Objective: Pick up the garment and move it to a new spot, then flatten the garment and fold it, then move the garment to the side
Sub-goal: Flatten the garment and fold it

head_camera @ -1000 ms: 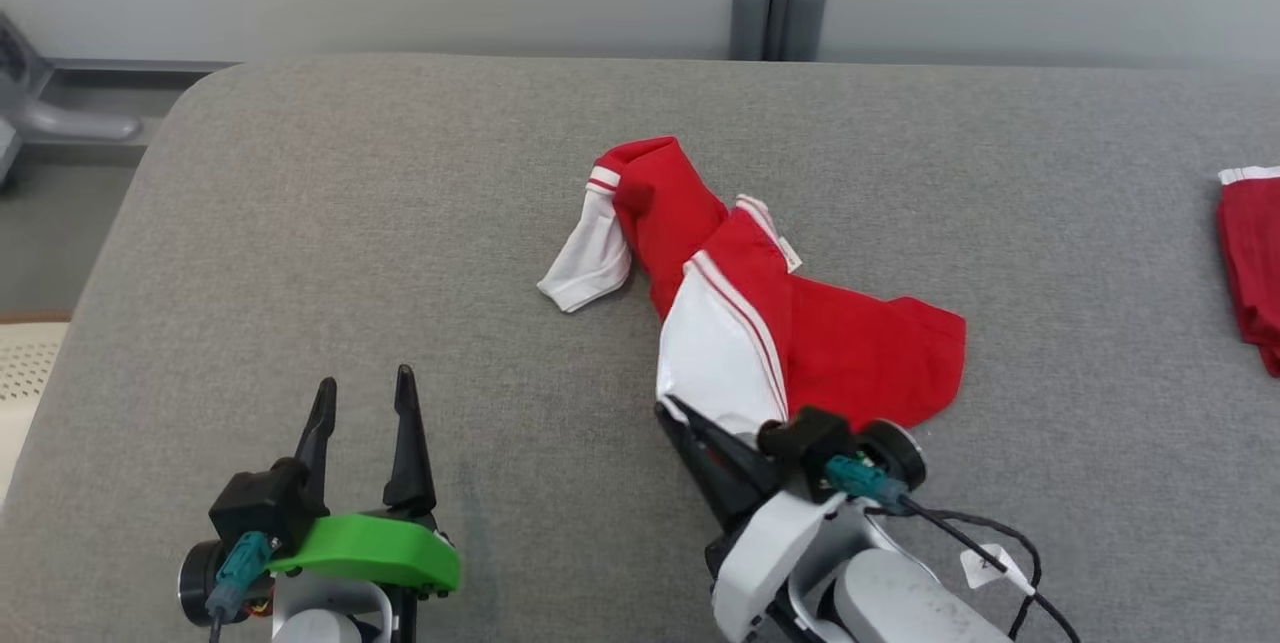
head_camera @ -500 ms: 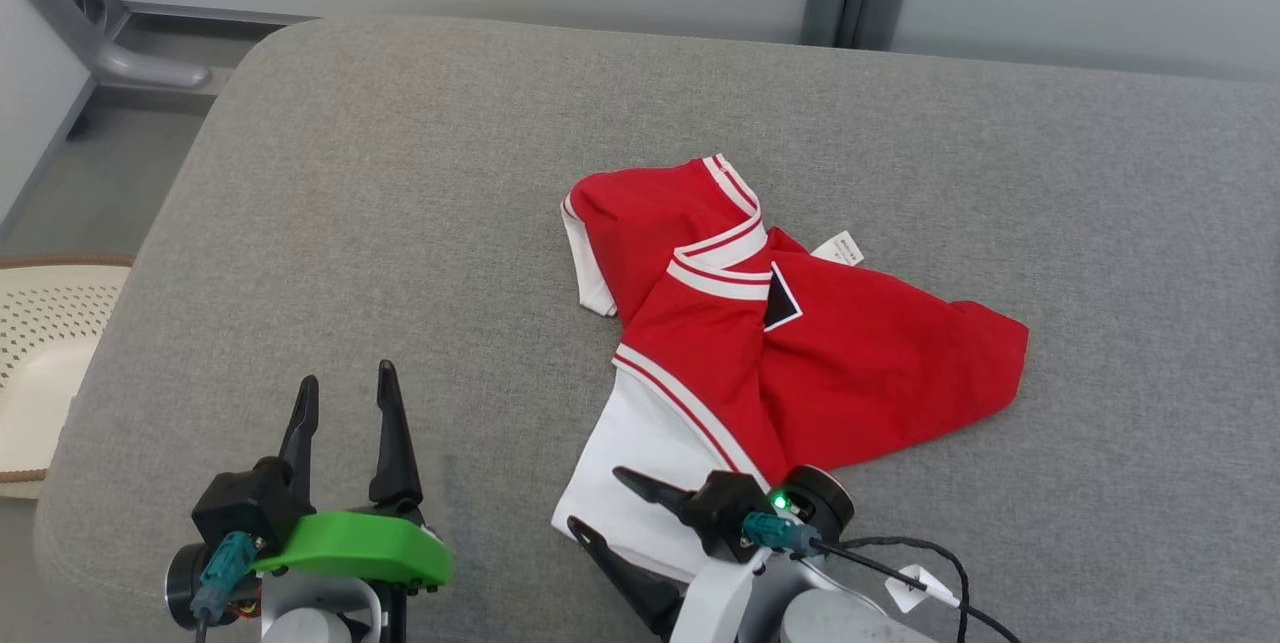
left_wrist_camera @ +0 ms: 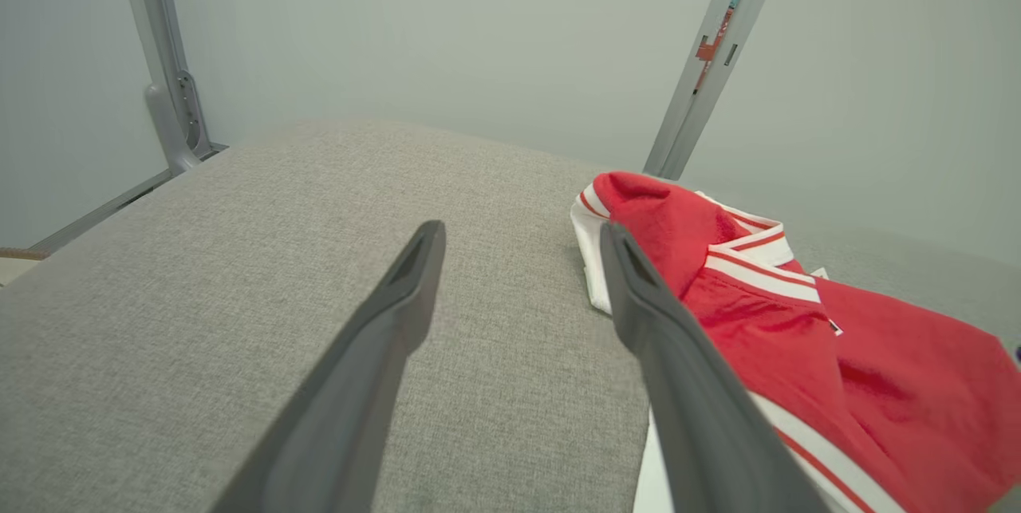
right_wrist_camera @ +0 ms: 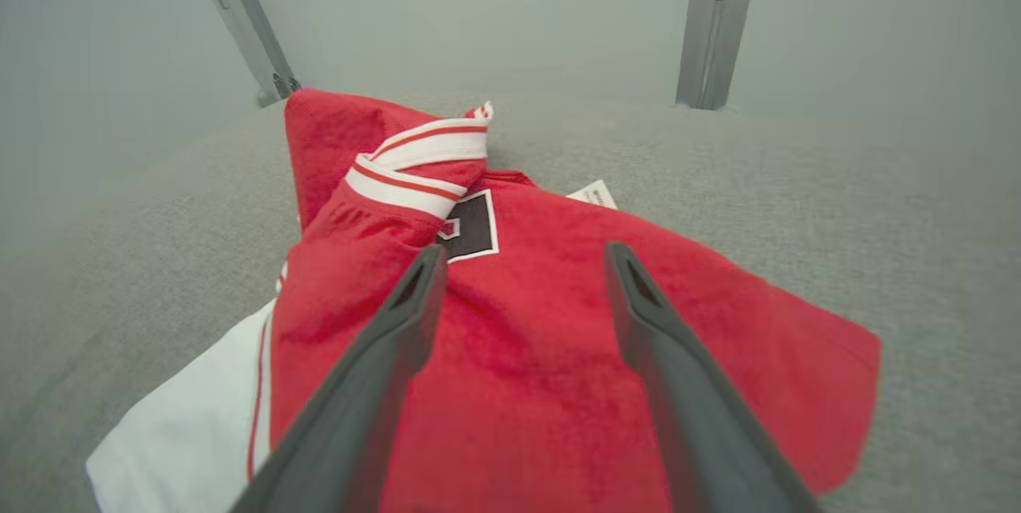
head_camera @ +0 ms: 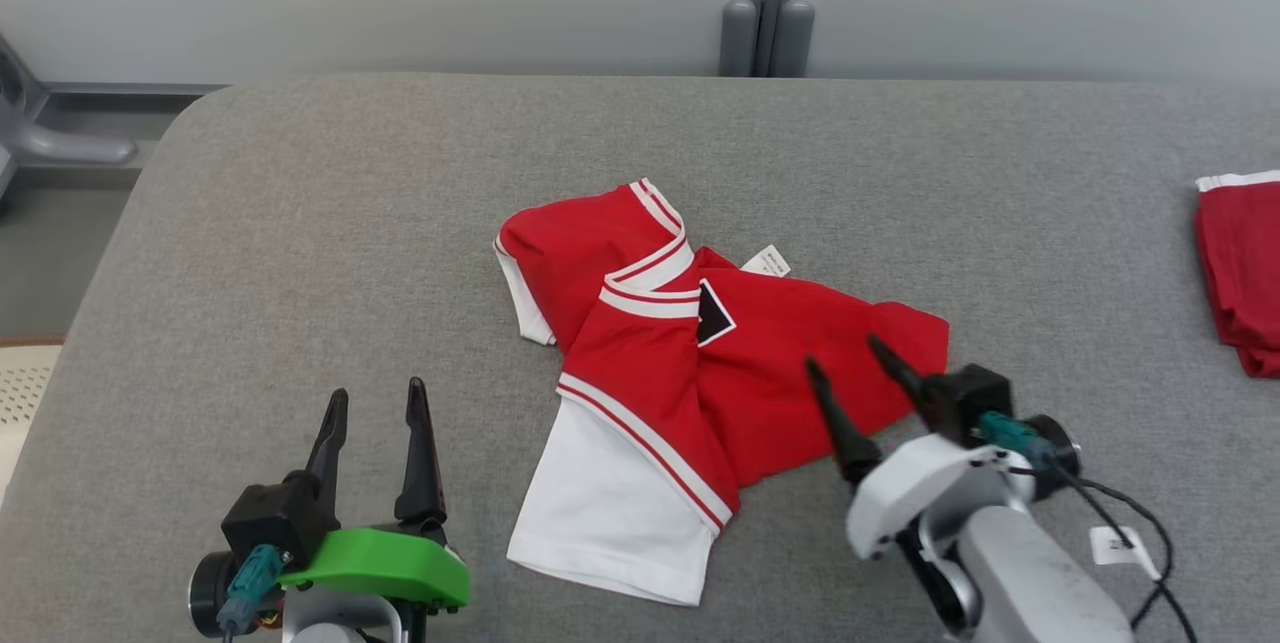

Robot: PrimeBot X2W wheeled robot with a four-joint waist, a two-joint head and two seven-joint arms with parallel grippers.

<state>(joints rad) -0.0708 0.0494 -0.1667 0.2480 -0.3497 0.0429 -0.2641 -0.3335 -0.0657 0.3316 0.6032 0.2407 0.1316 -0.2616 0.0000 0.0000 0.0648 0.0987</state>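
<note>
Grey padded surface point(head_camera: 300, 223), red garment point(head_camera: 640, 373) central, well apart from left edge

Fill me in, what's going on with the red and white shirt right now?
The red and white garment lies crumpled on the grey padded surface, not yet flattened or folded. The right gripper is open over its red part, gripping nothing. The left gripper, also open, is off to the garment's left, clear of it. Another red cloth lies at the surface's far right edge.
</note>
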